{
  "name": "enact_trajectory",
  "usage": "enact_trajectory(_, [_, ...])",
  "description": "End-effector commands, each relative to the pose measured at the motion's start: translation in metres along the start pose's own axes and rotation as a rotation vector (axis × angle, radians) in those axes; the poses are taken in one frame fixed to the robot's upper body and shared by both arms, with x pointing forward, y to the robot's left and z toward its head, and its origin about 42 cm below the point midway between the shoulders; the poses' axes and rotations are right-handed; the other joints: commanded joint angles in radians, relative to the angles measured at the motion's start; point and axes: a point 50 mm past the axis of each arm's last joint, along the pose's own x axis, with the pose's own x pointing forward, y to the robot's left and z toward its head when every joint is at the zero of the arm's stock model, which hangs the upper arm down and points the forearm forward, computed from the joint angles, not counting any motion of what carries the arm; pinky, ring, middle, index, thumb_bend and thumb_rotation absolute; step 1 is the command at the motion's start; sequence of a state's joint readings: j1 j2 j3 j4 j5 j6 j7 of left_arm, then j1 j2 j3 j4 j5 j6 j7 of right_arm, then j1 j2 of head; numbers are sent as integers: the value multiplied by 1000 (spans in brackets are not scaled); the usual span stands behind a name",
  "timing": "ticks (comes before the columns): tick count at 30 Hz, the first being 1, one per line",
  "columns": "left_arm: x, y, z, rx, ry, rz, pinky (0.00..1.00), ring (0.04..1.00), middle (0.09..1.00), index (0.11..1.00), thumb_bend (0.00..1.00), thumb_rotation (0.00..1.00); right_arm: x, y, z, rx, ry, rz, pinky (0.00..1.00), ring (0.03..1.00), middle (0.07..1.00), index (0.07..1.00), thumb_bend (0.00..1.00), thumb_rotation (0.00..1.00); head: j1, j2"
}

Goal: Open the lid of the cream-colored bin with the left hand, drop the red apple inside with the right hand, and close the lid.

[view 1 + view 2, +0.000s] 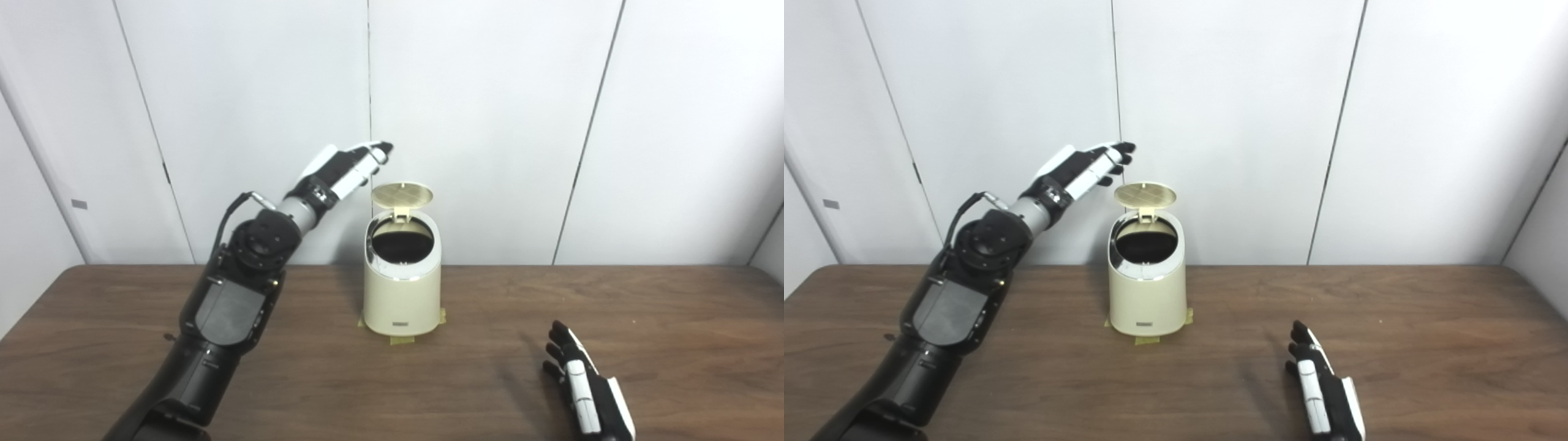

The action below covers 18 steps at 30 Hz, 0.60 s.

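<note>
Nearest the camera, the right hand point(585, 383) lies low over the wooden table point(674, 343) at the bottom right, palm facing left, its black-tipped fingers point(558, 335) stretched forward and slightly spread. It holds nothing; it hovers above the wood. It sits well apart from the bin, to that bin's right and closer to the viewer.

Farther in, the left arm point(229, 306) rises from the bottom left corner, its dark forearm and round elbow joint angled up and to the right. Beyond the arm, near the table's back edge, stands the cream-colored bin point(401, 297), upright on small strips of yellowish tape point(401, 340) stuck to the tabletop. Its lid point(402, 195) is swung up on the rear hinge and stands tilted back, its ribbed underside facing forward, leaving the dark round opening point(401, 244) exposed. No red apple shows anywhere on the table or in either hand, and the bin's interior is too dark to see into.

Highest and farthest, the left hand point(349, 168) hangs in the air just above and left of the raised lid, fingers extended and loosely together, empty, not touching the lid. Behind everything runs a plain white panelled wall point(520, 122).
</note>
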<state>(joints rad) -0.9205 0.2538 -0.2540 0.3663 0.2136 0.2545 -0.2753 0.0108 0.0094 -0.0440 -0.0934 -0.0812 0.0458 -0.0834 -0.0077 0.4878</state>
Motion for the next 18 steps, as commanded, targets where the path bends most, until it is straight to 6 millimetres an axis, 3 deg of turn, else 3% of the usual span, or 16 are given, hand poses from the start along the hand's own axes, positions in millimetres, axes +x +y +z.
enact_trajectory(1, [10, 25, 41, 119, -111, 41, 888, 878, 864, 869, 454, 959, 0, 0, 6, -28, -48, -3, 815, 904, 925, 919, 519, 1000, 0, 1])
enact_trajectory(10, [5, 18, 49, 339, -114, -47, 822, 846, 827, 830, 527, 993, -1, 0, 5, -54, -38, 1, 773, 885, 912, 917, 526, 1000, 1, 8])
enact_trajectory(18, [-10, 20, 49, 500, -78, -139, 764, 802, 797, 837, 514, 1000, 0, 3, 6, -52, -29, 9, 781, 887, 910, 924, 519, 1000, 5, 16])
